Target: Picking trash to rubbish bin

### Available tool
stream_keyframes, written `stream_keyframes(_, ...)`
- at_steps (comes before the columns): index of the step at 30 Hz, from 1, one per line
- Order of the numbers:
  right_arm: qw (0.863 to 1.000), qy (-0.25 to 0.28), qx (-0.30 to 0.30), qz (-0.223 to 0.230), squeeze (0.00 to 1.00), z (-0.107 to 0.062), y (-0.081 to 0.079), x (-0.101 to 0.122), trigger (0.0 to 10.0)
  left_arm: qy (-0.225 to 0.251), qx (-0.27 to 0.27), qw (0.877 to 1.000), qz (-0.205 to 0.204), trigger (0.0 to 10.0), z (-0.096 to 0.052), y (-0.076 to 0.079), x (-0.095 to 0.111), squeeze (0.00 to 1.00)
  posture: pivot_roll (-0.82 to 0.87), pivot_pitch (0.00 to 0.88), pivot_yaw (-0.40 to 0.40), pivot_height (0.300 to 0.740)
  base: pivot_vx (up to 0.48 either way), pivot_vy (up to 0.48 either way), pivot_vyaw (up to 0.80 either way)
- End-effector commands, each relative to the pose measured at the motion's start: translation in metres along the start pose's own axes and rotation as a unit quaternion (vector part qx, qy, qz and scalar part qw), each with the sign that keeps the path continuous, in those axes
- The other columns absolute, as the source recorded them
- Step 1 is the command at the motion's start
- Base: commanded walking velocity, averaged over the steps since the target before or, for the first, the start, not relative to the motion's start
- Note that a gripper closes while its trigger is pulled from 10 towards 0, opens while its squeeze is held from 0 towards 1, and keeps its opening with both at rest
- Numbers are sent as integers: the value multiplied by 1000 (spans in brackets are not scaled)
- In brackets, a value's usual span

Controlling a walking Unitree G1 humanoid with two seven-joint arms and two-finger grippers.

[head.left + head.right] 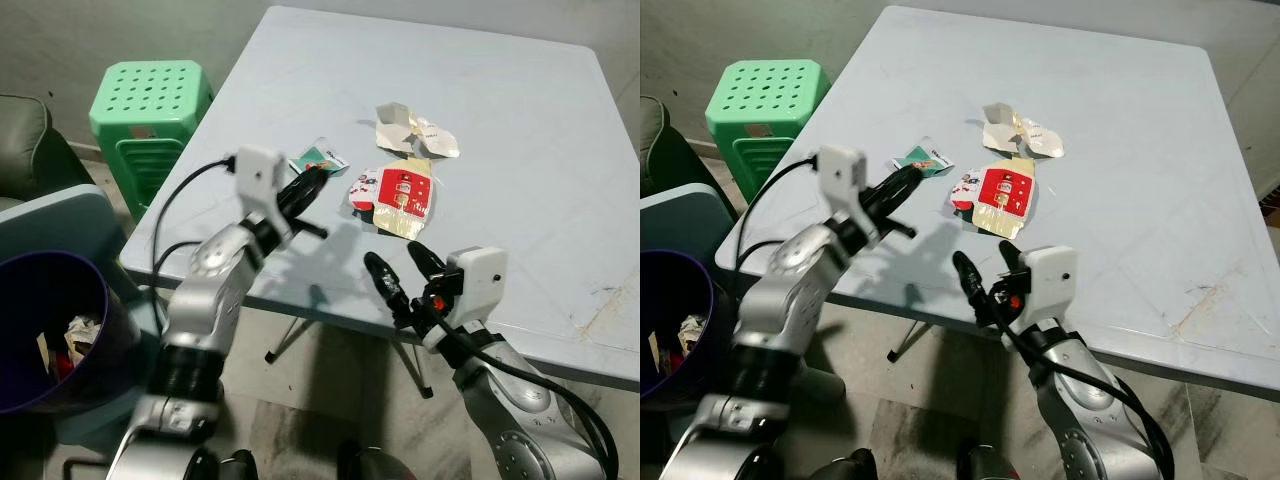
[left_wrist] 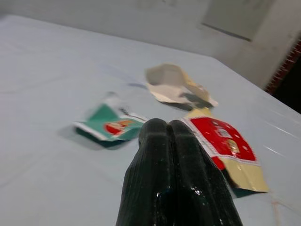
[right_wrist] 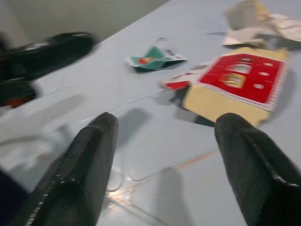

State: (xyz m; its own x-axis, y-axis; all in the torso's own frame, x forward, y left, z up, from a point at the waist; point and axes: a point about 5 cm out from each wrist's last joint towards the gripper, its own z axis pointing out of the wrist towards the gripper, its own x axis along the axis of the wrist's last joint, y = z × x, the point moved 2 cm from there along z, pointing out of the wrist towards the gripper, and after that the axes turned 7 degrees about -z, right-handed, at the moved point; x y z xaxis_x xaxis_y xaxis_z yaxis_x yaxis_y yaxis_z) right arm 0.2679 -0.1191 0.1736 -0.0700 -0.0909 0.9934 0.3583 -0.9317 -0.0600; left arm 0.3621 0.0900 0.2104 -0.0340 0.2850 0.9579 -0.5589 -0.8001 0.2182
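Three pieces of trash lie on the pale blue table point(image 1: 520, 150): a small green wrapper point(image 1: 320, 157), a red and cream packet point(image 1: 398, 195), and a crumpled cream paper point(image 1: 412, 130) behind them. My left gripper point(image 1: 318, 176) is shut and empty, hovering just in front of the green wrapper point(image 2: 110, 125). My right gripper point(image 1: 393, 255) stands open over the table's front edge, short of the red packet point(image 3: 244, 77), with nothing between its fingers. A dark purple rubbish bin point(image 1: 100, 295) with some trash inside stands on a grey-blue chair at my lower left.
A green plastic stool point(image 1: 150, 100) stands beside the table's left edge. A dark seat point(image 1: 25, 140) and the grey-blue chair's back are at the far left, behind the bin. Folding table legs point(image 1: 290, 340) show under the front edge.
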Motion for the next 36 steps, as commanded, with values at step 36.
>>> stream_keyframes(36, 978, 79, -189, -45, 1000, 11, 66, 18, 10000, 31, 113, 990, 77, 10000, -43, -23, 25, 0, -120, 149, -34, 740, 0, 0, 0)
